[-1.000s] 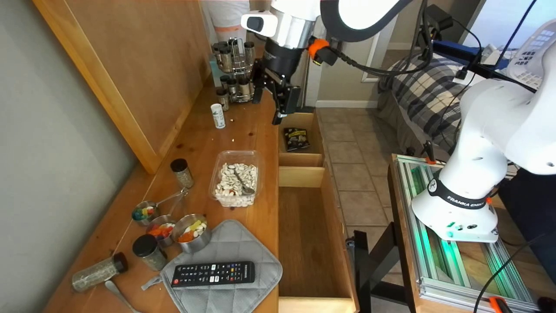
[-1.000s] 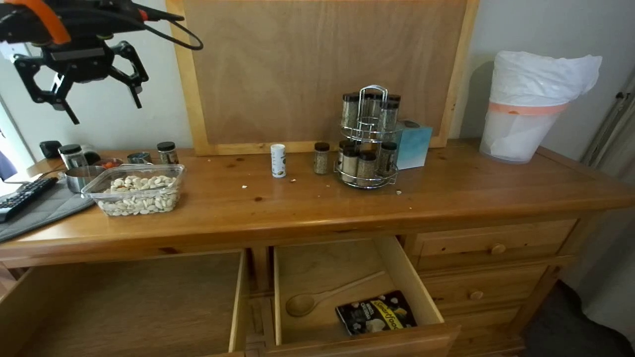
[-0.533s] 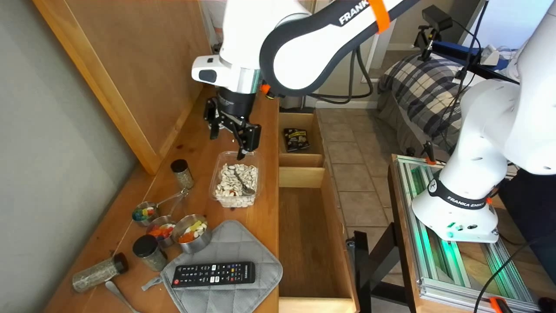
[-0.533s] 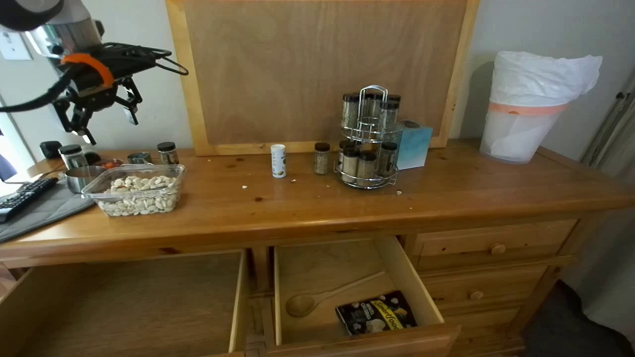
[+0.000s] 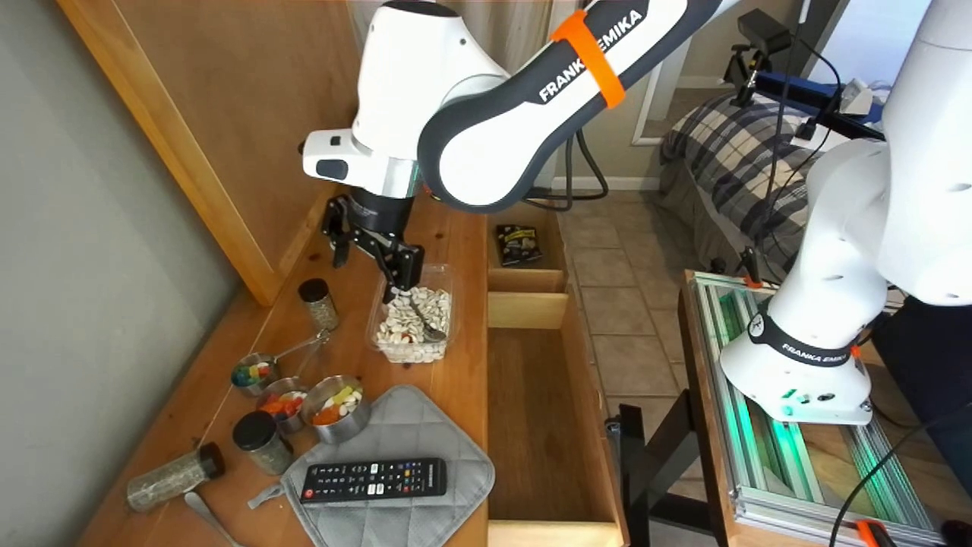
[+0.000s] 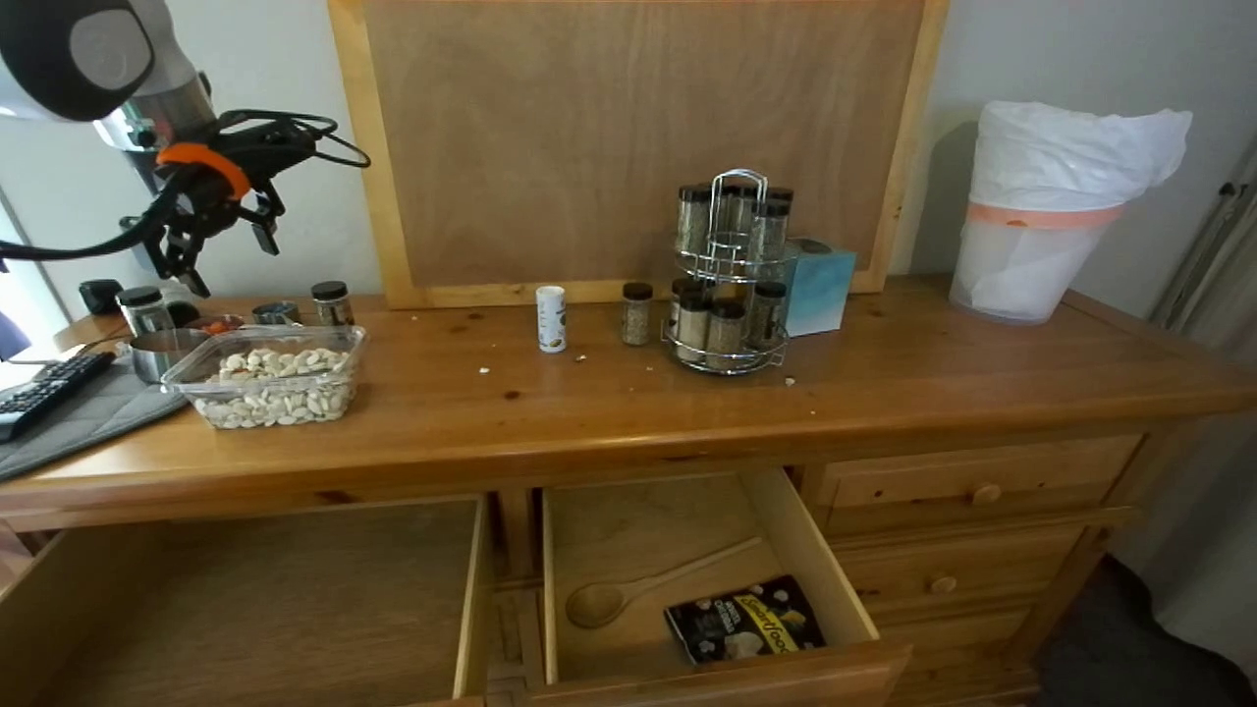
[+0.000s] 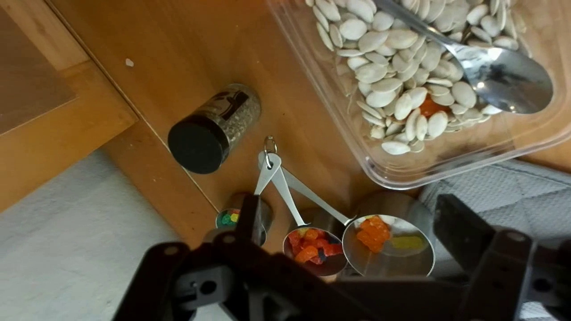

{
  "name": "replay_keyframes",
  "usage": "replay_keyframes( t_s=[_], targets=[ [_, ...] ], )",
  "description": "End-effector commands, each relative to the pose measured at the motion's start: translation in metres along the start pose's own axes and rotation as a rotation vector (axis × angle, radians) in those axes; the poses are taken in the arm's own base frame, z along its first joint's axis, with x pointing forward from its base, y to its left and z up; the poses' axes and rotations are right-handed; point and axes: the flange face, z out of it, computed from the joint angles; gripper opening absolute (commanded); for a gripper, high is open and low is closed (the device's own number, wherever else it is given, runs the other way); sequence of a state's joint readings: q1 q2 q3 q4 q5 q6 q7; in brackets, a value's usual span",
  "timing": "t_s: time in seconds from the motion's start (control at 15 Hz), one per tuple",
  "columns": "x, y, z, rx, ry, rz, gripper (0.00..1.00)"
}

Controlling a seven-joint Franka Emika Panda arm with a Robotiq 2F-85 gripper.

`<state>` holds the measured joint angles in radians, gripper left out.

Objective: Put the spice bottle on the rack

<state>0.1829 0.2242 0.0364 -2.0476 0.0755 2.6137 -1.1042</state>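
The rack (image 6: 724,267) is a two-tier shiny wire stand holding several black-capped glass jars, in an exterior view. Spice bottles with black caps stand outside it: one beside the rack (image 6: 636,316), one beyond the seed tub (image 5: 320,305), and one by the metal cups (image 5: 263,442). Another spice bottle (image 5: 173,477) lies on its side. The bottle beyond the tub also shows in the wrist view (image 7: 223,122), ahead of the jaws. My gripper (image 5: 366,276) is open and empty above the counter near that bottle and the tub; it also shows in the wrist view (image 7: 348,205).
A clear tub of seeds (image 5: 414,323) with a spoon stands beside the gripper. Metal measuring cups (image 5: 336,409) hold candies. A remote (image 5: 372,479) lies on a grey pot holder (image 5: 448,456). A white shaker (image 6: 551,319) stands mid-counter. Two drawers (image 6: 687,579) are open below the counter's front edge.
My gripper has moved along the counter, away from the rack's end towards the bottle and cups, and has come lower. It stays open. The objects have not moved.
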Motion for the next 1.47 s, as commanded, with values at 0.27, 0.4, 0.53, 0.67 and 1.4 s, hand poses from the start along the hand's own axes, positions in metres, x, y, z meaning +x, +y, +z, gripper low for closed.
replay_keyframes(
  t_s=[0.27,0.4,0.53,0.67,1.4],
  targets=[
    [0.001,0.0,-0.001,-0.001,0.0,-0.001,1.0],
    [0.001,0.0,-0.001,-0.001,0.0,-0.001,1.0],
    [0.001,0.0,-0.001,-0.001,0.0,-0.001,1.0],
    [0.001,0.0,-0.001,-0.001,0.0,-0.001,1.0],
    [0.07,-0.006,0.022,0.061,0.093,-0.155,1.0]
  ],
)
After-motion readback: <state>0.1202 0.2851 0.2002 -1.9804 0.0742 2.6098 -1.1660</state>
